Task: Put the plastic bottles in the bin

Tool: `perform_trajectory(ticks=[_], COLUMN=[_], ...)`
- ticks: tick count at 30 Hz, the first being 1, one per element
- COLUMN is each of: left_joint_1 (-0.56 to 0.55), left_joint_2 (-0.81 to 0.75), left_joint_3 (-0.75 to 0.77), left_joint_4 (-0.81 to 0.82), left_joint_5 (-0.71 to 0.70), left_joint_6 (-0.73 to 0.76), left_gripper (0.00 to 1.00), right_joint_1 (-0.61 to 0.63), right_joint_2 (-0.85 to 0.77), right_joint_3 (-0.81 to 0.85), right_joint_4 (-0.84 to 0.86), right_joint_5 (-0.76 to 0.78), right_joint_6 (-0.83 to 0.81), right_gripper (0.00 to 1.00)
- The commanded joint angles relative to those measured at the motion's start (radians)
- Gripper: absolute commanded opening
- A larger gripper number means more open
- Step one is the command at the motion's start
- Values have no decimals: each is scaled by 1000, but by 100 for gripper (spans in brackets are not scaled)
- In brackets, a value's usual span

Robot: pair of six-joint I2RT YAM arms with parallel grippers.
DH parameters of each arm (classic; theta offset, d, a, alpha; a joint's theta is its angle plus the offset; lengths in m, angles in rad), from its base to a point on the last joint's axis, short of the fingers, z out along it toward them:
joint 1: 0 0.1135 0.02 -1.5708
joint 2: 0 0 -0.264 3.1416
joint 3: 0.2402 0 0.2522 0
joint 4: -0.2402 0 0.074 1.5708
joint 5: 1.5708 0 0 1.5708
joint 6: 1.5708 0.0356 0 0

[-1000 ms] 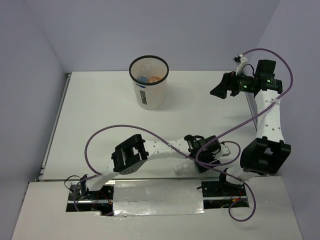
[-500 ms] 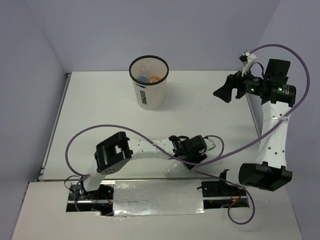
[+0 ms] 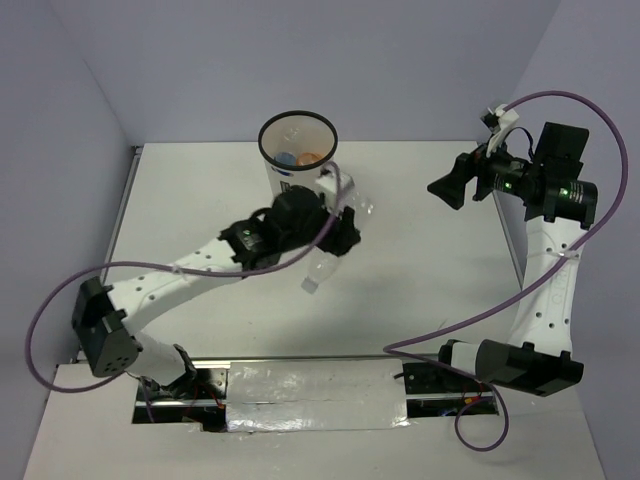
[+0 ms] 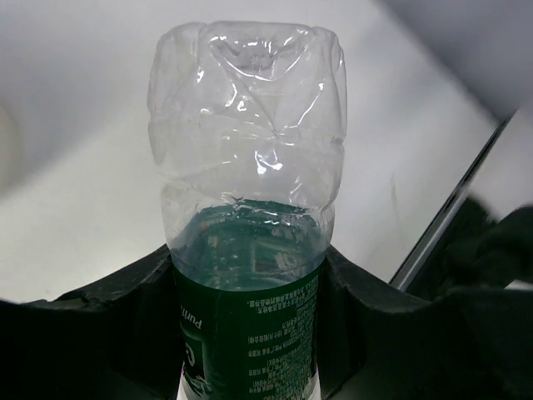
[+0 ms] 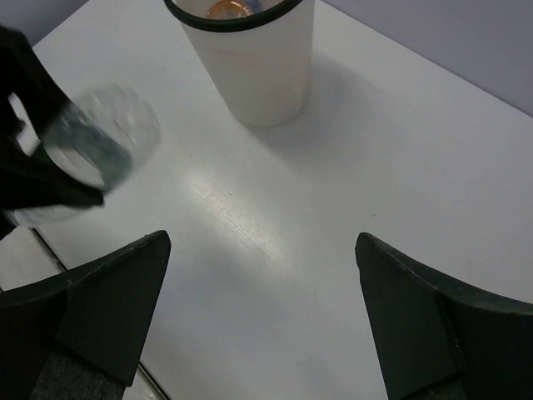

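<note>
My left gripper (image 3: 338,230) is shut on the clear bottle with the green label (image 3: 320,268) and holds it in the air just right of the bin (image 3: 297,185). In the left wrist view the jaws (image 4: 247,267) clamp the green label, and the bottle's clear base (image 4: 250,125) points toward the camera. The tall white bin with a black rim holds an orange bottle (image 3: 308,157) and something blue (image 3: 286,157). My right gripper (image 3: 445,188) is open and empty, raised at the right. Its wrist view (image 5: 262,240) shows the bin (image 5: 258,75) and the held bottle (image 5: 104,146).
The white table (image 3: 430,270) has walls at the back and both sides. The purple cable (image 3: 230,265) of the left arm loops over the table's left half. A taped strip runs along the near edge (image 3: 310,385).
My left arm has swung from the near edge up and back to the bin, carrying the green-label bottle. My right gripper has shifted slightly right and stays open.
</note>
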Motion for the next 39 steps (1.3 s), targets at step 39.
perform_trajectory(ticks=[39], left_joint_1=[599], left_joint_2=[625], left_joint_3=[470], left_joint_4=[1166], left_joint_5=[238], left_joint_6=[-212], left_gripper=[34], right_joint_1=[82], right_joint_2=[19], right_joint_3=[-273], right_joint_4=[314], right_joint_5=[-76], right_joint_6=[147], right_gripper=[100])
